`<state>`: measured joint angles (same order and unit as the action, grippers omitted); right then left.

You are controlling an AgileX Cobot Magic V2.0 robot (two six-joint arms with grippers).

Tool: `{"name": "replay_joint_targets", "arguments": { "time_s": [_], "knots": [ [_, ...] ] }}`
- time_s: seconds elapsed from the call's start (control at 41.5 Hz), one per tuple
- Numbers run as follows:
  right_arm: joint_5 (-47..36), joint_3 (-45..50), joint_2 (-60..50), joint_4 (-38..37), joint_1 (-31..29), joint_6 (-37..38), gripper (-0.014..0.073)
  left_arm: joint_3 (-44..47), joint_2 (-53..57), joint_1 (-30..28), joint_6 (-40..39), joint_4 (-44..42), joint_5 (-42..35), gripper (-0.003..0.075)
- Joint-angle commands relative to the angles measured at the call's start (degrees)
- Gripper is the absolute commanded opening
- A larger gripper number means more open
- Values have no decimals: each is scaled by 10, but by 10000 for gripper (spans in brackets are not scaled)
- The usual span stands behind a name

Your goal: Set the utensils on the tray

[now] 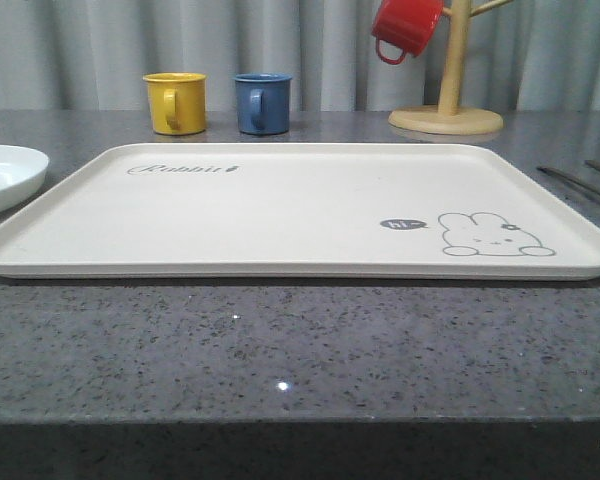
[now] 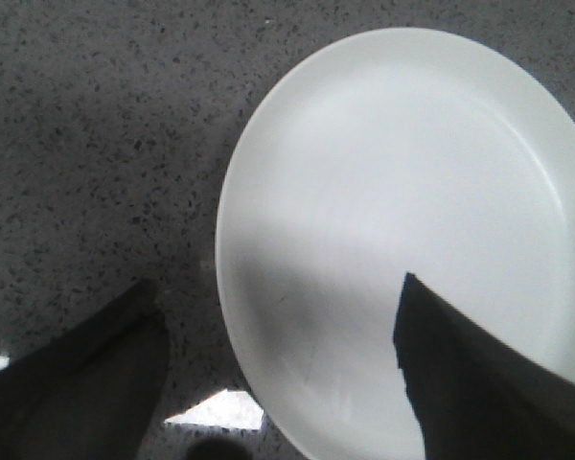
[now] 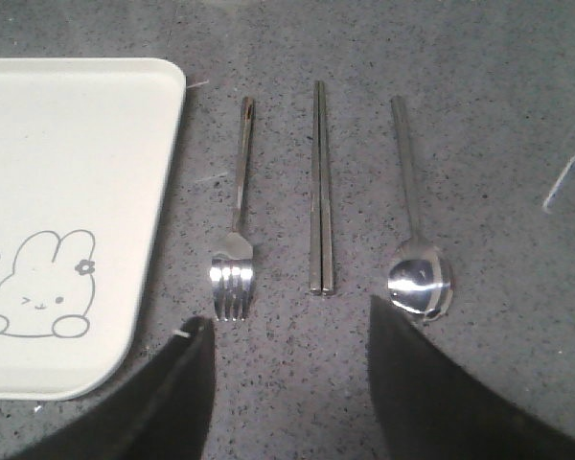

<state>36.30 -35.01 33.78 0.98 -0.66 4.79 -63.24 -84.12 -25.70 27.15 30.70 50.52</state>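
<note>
The grey speckled counter carries the cream tray, its surface bare apart from the rabbit drawing and script. A white plate sits just off the tray's left end, and a wooden mug stand with a red mug stands behind, near a yellow mug and a blue mug. Right of the tray, on the counter, lie 3 utensils side by side and apart: the fork nearest the tray, then the chopsticks, then the spoon. The right gripper hangs over them, jaws spread and holding nothing. The left gripper hangs over the plate's edge, jaws likewise spread, nothing held
</note>
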Motion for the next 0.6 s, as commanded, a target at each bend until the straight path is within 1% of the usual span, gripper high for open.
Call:
{"name": "replay_joint_targets", "arguments": {
  "time_s": [0.0,0.362,0.41,0.458,0.579],
  "knots": [
    [-35,-20,5,-2,1,-5,402,-21,-4,-1,6,30,-25,482],
    [-35,-20,5,-2,1,-5,402,-21,-48,-1,10,31,-41,476],
    [-35,-20,5,-2,1,-5,402,-21,-48,-1,10,31,-41,457],
    [-35,-20,5,-2,1,-5,402,-21,-48,-1,10,31,-41,420],
    [-35,-20,5,-2,1,-5,402,-21,-48,-1,10,26,-36,308]
  ]
}}
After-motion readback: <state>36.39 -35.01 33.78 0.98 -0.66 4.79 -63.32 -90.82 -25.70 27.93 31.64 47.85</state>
